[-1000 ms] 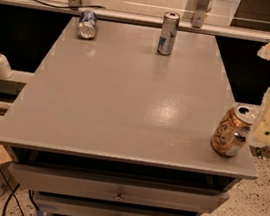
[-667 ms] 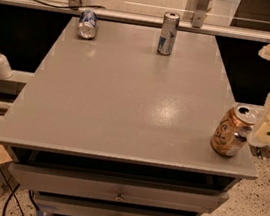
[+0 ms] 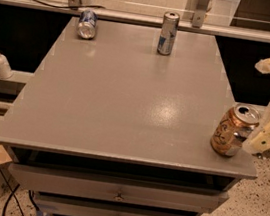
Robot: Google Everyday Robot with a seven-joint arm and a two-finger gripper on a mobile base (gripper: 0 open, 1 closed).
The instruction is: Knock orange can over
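The orange can (image 3: pixel 233 129) stands near the front right corner of the grey table (image 3: pixel 125 103). It is copper-orange with a silver top and pull tab, and it leans slightly to the right in my view. My gripper (image 3: pixel 268 134), cream-coloured, hangs just off the table's right edge, beside the can's right side at about the height of its top. The rest of the arm runs out of view at the right.
A tall slim blue-and-silver can (image 3: pixel 168 33) stands at the back centre. A short blue can (image 3: pixel 87 23) lies on its side at the back left. A soap dispenser (image 3: pixel 0 62) sits on a ledge to the left. Drawers (image 3: pixel 120 191) lie below the tabletop.
The gripper has moved down and turned a little. The gripper stays beside the can's right side, and the can keeps its place with a slight lean.
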